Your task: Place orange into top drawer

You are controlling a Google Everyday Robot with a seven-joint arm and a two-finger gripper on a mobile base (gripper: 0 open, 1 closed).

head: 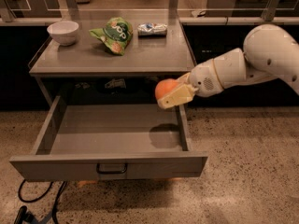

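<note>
We see a grey metal table (154, 55) on a speckled floor (243, 171). Three things lie on its top: a white bowl (63, 31) at the back left, a green snack bag (114, 34) near the middle, and a small shiny packet (152, 29) just right of the bag. Beneath, the top drawer (107, 166) stands pulled out, and the gripper (166, 97) clasps the orange (163, 87) above its right side.

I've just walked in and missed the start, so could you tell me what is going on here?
The robot arm's gripper holds the orange just above the right side of the open drawer, below the edge of the table. The orange has not been let go yet. A bowl and a green bag sit on the table, well away from the gripper.
</note>
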